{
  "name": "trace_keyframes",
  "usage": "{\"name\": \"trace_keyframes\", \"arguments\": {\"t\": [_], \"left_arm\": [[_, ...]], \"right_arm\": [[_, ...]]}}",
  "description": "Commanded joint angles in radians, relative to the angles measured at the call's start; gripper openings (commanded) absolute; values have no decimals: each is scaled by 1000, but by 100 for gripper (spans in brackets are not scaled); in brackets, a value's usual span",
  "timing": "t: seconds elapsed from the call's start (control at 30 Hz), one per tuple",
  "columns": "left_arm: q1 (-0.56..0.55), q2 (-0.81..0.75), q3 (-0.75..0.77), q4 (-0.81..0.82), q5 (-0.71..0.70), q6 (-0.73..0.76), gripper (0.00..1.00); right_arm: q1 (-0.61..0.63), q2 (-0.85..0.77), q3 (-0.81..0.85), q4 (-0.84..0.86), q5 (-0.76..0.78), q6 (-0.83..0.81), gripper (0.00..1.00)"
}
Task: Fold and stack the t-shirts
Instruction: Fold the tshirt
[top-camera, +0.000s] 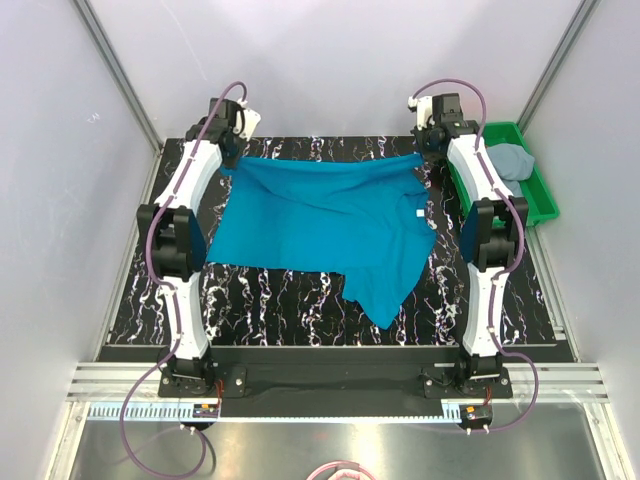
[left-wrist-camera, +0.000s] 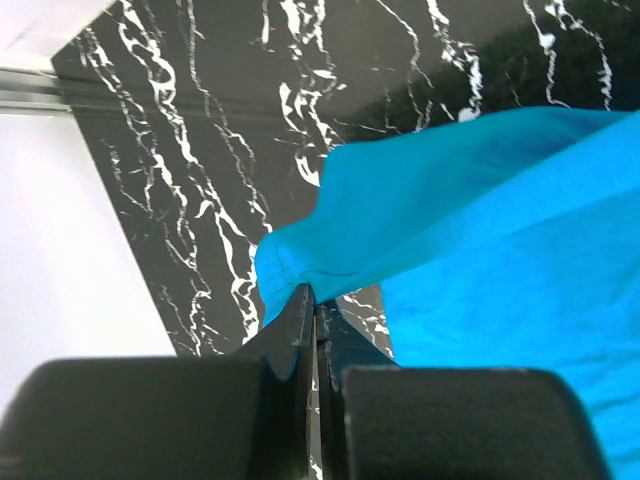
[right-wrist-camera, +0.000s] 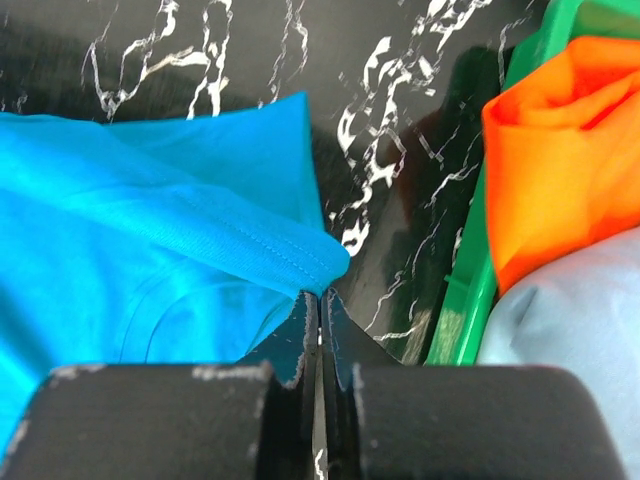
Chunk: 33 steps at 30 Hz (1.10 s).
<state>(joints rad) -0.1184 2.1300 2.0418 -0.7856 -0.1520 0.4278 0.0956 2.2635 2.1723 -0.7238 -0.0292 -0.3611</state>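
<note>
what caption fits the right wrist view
Right gripper pinching the teal-blue t-shirt at its edge, green tray alongside holding the orange-red t-shirt and grey-blue t-shirt

The right gripper (right-wrist-camera: 318, 300) fills the bottom of the view, its two dark fingers (right-wrist-camera: 296, 345) pressed together with a pinch of the teal shirt (right-wrist-camera: 150, 230) caught at their tips. The pinched part is a stitched edge that rises to a small peak right at the tips. From there the cloth spreads left in broad folds and covers the left half of the view. Behind it lies the black, white-veined table (right-wrist-camera: 400, 120). At the right stands a green tray (right-wrist-camera: 465, 300), its wall near the fingers but apart from them. In it an orange shirt (right-wrist-camera: 560, 150) lies bunched above a grey shirt (right-wrist-camera: 570, 350), the two touching.
</note>
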Motion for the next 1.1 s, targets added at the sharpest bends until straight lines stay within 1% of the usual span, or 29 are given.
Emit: {"name": "trace_keyframes", "arguments": {"t": [0.0,0.13,0.43,0.63,0.67,0.77,0.83,0.93,0.97,1.03,1.07], "left_arm": [[-1,-33,-43,26,25,-14,0],[-7,-38,-66,29,37,-15,0],[-12,-31,-65,16,25,29,0],[-13,-39,-60,-43,45,61,0],[-12,-47,-65,-47,43,69,0],[-12,-61,-78,-34,29,95,0],[-12,-59,-80,-18,11,104,0],[-13,-13,-20,-9,8,98,0],[-13,5,38,-24,9,92,0],[-13,62,99,-38,-3,88,0],[-13,73,131,-27,-11,78,0]], "right_arm": [[3,-93,-23,-6,-24,8,0],[3,-100,-37,-20,-29,4,0],[6,-139,-132,-26,-31,-6,0],[7,-218,-241,-22,-37,-13,0],[6,-232,-274,-16,-35,-15,0],[6,-262,-308,6,-18,-19,0],[4,-256,-306,20,6,-21,0],[3,-219,-264,30,18,-18,0],[1,-188,-220,30,23,-12,0],[1,-154,-140,29,25,-9,0],[1,-136,-111,29,49,-7,0]]}}
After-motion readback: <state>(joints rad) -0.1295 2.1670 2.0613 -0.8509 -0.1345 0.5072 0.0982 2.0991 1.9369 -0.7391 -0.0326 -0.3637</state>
